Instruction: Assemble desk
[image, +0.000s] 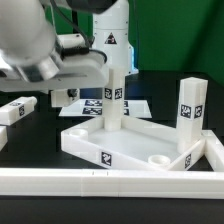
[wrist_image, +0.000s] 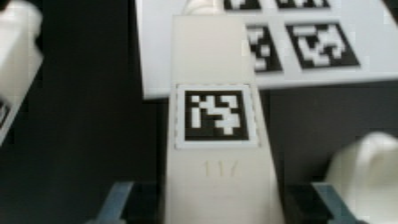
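Clenching jaws on loose, tilted leg (image: 114, 110) in the air off desk slab (image: 125, 140), exterior view's left; likely for screwing in. Slab tucked against border rail (image: 100, 182), probably bracing twist. Two other legs upright at far corners.

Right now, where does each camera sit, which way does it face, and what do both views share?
Exterior view: off the arm, raised a little, looking slightly down across the desk slab; shows the arm and gripper.
Wrist view: on the wrist, looking down along the leg; both fingers show.
Shared: that leg and the marker board.
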